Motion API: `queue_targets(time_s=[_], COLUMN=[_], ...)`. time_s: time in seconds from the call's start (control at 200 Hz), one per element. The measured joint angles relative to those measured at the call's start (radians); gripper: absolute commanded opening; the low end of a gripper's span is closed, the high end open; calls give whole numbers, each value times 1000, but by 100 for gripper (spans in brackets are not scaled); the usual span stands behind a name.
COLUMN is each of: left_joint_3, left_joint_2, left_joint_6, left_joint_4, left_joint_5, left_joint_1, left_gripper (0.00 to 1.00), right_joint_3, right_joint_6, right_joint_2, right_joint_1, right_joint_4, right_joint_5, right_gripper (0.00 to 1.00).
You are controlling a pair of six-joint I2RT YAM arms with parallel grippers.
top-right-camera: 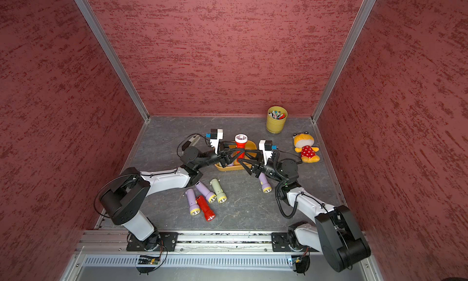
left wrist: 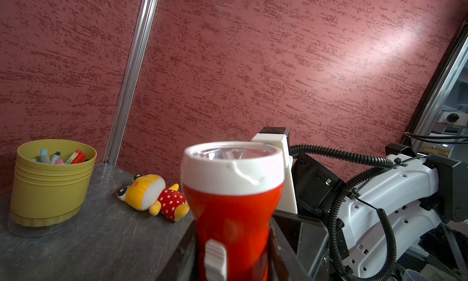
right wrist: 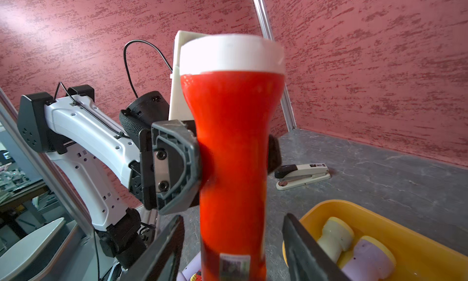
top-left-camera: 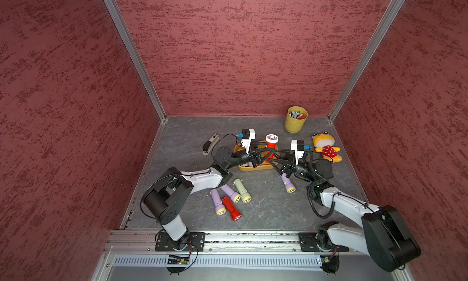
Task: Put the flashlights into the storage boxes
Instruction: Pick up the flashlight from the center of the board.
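Red flashlight point(right wrist: 233, 102) is held upright, head up, in mid-air between the two grippers. Its base is hidden.

Left gripper point(right wrist: 236, 155) is clenched on the narrow waist just below the flared head. Right gripper point(right wrist: 233, 251) brackets the lower barrel, jaws apart with a gap on each side, grasping nothing.

Tray already holds a pale flashlight point(right wrist: 334, 236) and a lilac flashlight point(right wrist: 367, 259).

Judgement: the shell is hard, glossy plastic, probably light, stiff and somewhat slippery. The waist is the best hold, since the flare stops it sliding down. Keep the pads off the white slide switch point(left wrist: 215, 259).
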Motion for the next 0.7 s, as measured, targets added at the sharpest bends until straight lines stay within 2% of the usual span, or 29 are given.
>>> queue_targets(time_s=[0.175, 0.351, 0.461, 0.531, 0.646, 0.701], left_joint_3=[0, 0, 0, 0, -32, -61], left_joint_2=[0, 0, 0, 0, -15, -35], left_joint_6=[-10, -23, -26, -31, -22, -14], left_joint_4=[9, 32, 37, 41, 29, 8], left_joint_5=[8, 15, 13, 5, -50, -85], left_joint_1=[-1, 0, 0, 2, 8, 14], left_gripper=[33, 35, 50, 64, 76, 78], right_joint_3=[13, 27, 28, 28, 28, 29], right_joint_6=[2, -6, -14, -21, -42, -53], right_joint_2=[21, 27, 27, 23, -4, -26], right_joint_1=[5, 13, 14, 15, 15, 15], right_joint_4=[-1, 2, 0, -26, -111, -168], right_joint_5=[-9, -19, -16, -7, 30, 57], right_gripper=[49, 34, 28, 26, 25, 25])
